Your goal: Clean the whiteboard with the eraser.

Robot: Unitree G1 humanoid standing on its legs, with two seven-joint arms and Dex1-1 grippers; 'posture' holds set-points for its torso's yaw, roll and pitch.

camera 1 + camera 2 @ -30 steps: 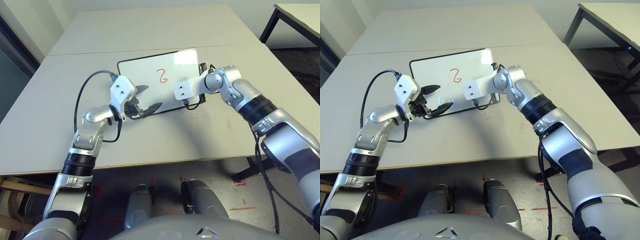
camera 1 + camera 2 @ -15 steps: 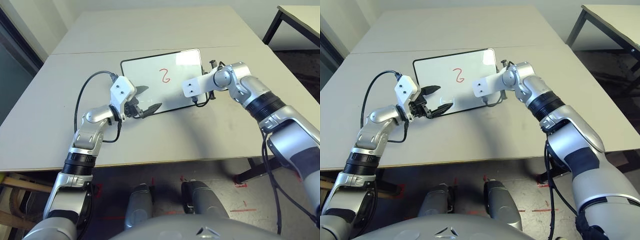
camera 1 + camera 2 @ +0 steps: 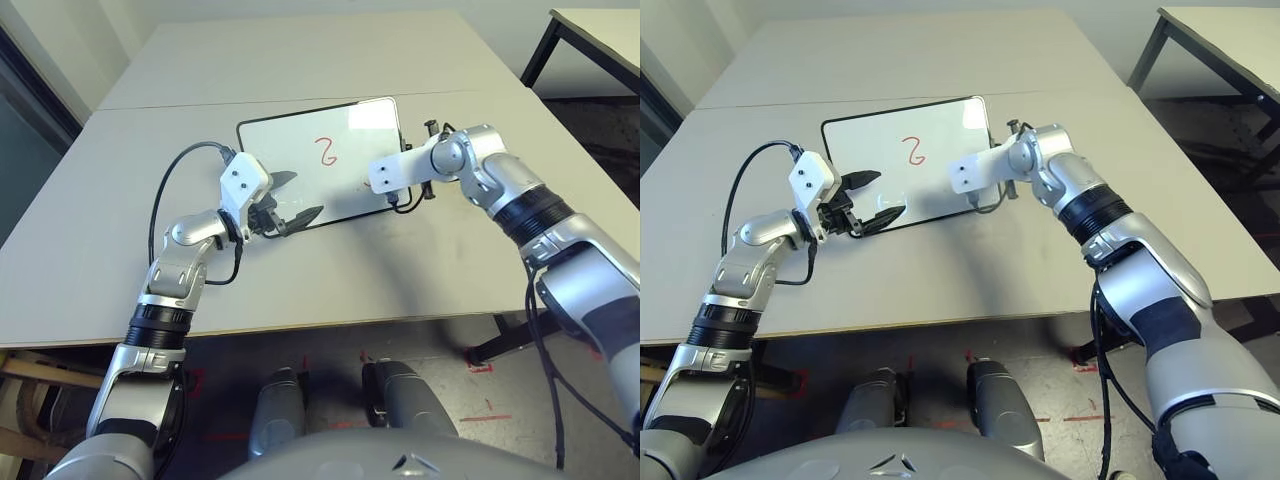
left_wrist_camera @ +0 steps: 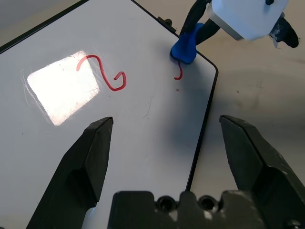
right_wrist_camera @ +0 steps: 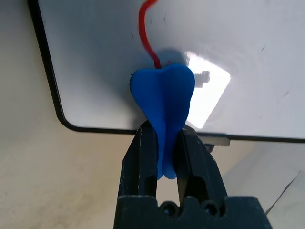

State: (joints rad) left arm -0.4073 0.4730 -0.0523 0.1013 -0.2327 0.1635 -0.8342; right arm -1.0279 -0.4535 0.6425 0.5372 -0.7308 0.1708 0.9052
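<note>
Shifted rightward, the right gripper [image 5: 164, 143] pinches the eraser [image 5: 163, 102] onto the whiteboard's [image 3: 300, 150] near right corner beside a red "2" [image 3: 325, 152]; left gripper [image 4: 174, 152] hovers, jaws spread.

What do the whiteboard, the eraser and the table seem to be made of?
Whiteboard: glossy white coated panel, mirroring a bright light patch, in a thin black frame, probably plastic.
Eraser: matte blue, likely foam or soft rubber; it looks pinched thin where the right gripper clamps it, jaws shut on it.
Table: pale grey matte top, possibly laminate; a seam crosses it.
</note>
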